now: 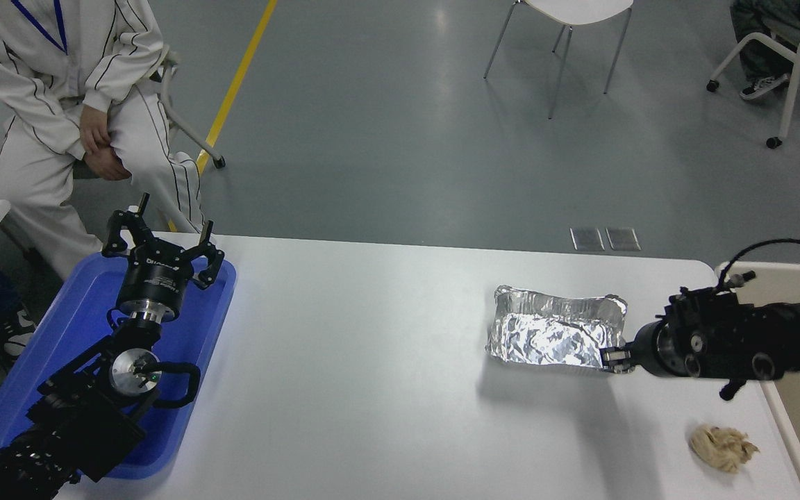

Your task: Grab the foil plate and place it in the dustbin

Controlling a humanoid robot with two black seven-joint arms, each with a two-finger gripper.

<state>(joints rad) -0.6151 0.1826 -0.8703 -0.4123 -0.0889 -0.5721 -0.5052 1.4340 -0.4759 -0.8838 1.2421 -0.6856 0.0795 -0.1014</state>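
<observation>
The foil plate (553,337), shiny crinkled silver, hangs tilted above the table's right part and casts a shadow below it. My right gripper (612,357) is shut on its near right corner, with the arm reaching in from the right edge. The dustbin (779,417), beige inside with an off-white rim, stands off the table's right end, partly behind my right arm. My left gripper (159,239) is parked open over the blue tray at the left.
A flat blue tray (77,305) lies at the table's left end under my left arm. A crumpled beige paper wad (722,448) lies near the front right corner. A person (73,104) sits beyond the far left corner. Chairs stand on the floor behind.
</observation>
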